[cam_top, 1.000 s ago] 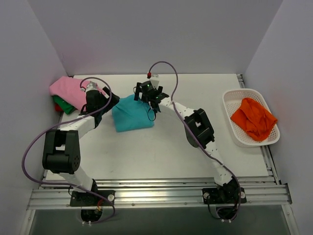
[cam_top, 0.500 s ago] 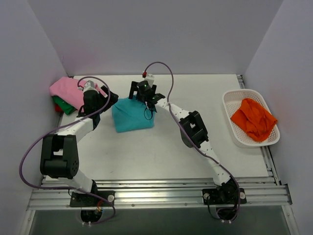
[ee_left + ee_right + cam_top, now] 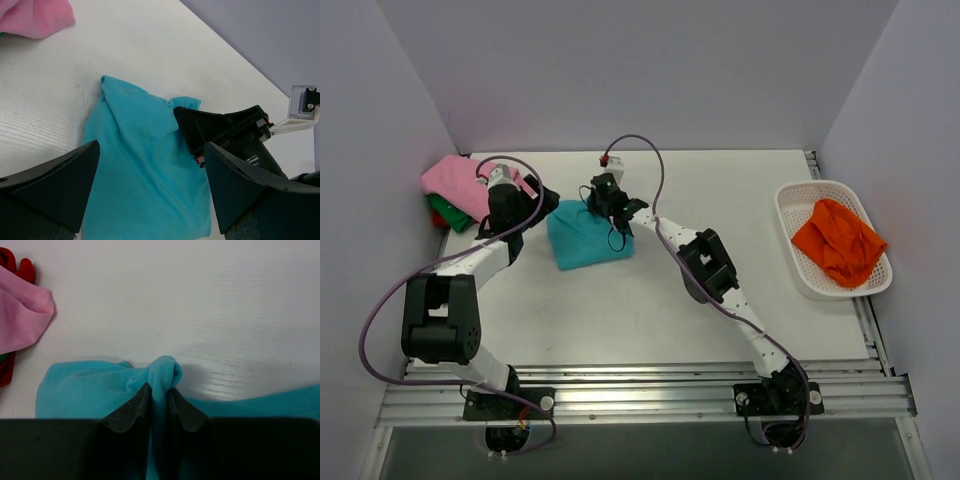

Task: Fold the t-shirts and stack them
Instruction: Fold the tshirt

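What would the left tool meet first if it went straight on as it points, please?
Probably the soft teal cloth t-shirt, straight ahead of the open left tool; depth is unclear.

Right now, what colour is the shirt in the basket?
Orange shirt, clearest from the top view.

From my remote feed I see a white wood-grain table [image 3: 620, 320] boxed in by plain, pale lavender-grey walls [image 3: 640, 70] at the back and on both sides, evenly lit, with a ribbed aluminium rail [image 3: 640, 400] along its near edge.
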